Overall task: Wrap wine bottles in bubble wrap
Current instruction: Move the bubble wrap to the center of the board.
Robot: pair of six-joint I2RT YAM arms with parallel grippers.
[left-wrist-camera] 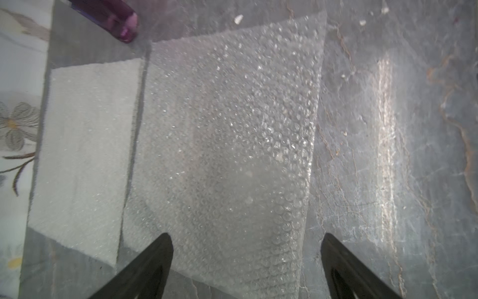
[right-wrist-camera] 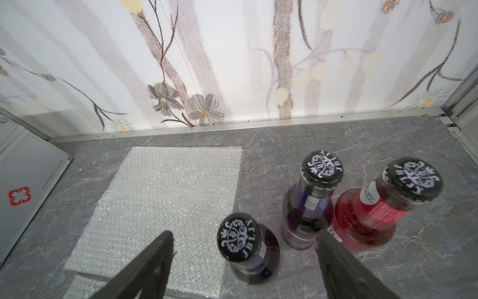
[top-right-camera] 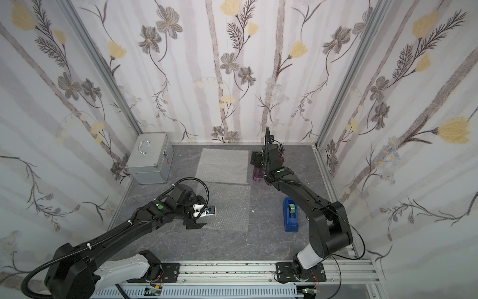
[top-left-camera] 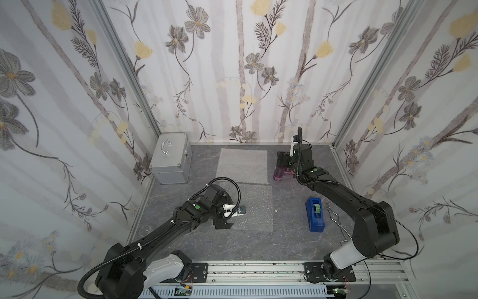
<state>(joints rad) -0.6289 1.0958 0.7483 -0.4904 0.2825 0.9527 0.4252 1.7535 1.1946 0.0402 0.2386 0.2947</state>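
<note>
Bottle pick-up: right jaws wide, purple bottle [right-wrist-camera: 248, 248] between them; next, lower and close. Left jaws wide above bubble wrap [left-wrist-camera: 219, 142].

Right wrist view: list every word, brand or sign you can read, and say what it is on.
"JBLJY": white letters on the black cap of the near purple bottle, the far purple bottle and the red bottle.
Red-and-white cross sign: on the silver case; red print beside it too small to read.
Bottle labels: too blurred to read.
</note>
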